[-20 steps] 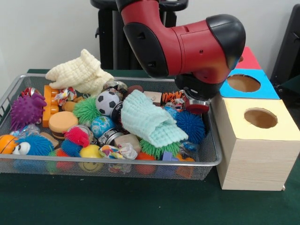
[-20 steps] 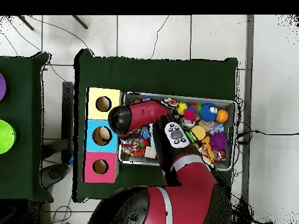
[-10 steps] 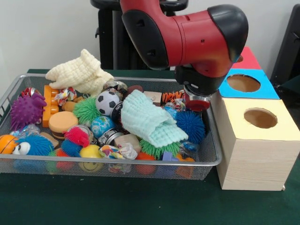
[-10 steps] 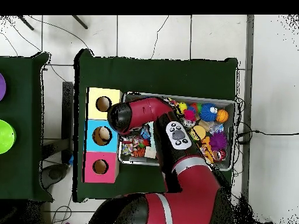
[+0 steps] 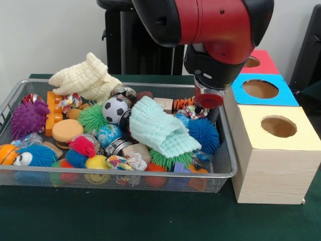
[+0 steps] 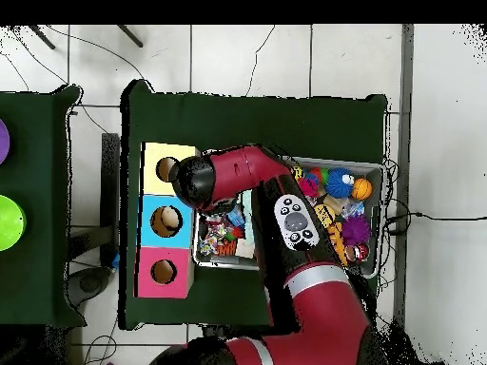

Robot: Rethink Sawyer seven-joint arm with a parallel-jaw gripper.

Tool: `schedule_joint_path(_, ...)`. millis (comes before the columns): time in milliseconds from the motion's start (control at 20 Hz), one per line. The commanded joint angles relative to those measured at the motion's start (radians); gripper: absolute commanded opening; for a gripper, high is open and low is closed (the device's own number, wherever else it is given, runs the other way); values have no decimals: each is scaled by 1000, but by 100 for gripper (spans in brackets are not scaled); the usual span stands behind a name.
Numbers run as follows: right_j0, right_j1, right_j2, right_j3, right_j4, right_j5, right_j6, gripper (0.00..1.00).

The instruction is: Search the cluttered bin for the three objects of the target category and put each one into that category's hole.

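Note:
The silver wire-mesh bin (image 5: 228,168) is full of toys. An orange-and-black striped tiger (image 5: 184,104) lies at its far right end, partly hidden behind the arm. I cannot pick out a tan-orange bear. My gripper (image 5: 208,106) hangs under the red and black wrist, just right of the tiger and above a blue spiky ball (image 5: 203,134). Whether it holds anything is hidden. The red-panelled hole (image 5: 252,62) is the farthest box top on the right; it also shows in the overhead view (image 6: 163,272). There the wrist (image 6: 193,182) covers the bin's end (image 6: 380,167) beside the boxes.
A blue-panelled hole (image 5: 260,89) and a yellow-panelled hole (image 5: 279,126) sit nearer on the same pale wooden boxes. A mint cloth (image 5: 160,128), a cream cloth (image 5: 85,78), a football (image 5: 115,110) and several spiky balls fill the bin.
The arm has risen and swung, lifting the wrist higher above the bin's right end. In the overhead view the wrist has shifted toward the yellow box. The toys have not moved.

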Motion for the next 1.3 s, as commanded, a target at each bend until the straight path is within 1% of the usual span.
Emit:
schedule_joint_path(50,2,-29,14,-69,-130,68,-141,0)
schedule_joint_path(150,2,-29,15,-97,-164,71,-172,0)
schedule_joint_path(300,-8,-16,26,-124,-197,37,-187,0)
schedule_joint_path(350,-9,-7,33,-126,-189,28,-165,0)
schedule_joint_path(400,-11,-7,32,-103,-177,10,-128,0)
schedule_joint_path(500,7,-5,17,-78,-190,-2,-79,0)
schedule_joint_path(650,38,-6,-3,-59,-198,33,-35,0)
schedule_joint_path(850,70,13,-26,-59,-214,79,-15,0)
schedule_joint_path(1050,78,32,-36,-51,-206,106,-18,0)
schedule_joint_path(1300,92,42,-55,-55,-232,111,-34,0)
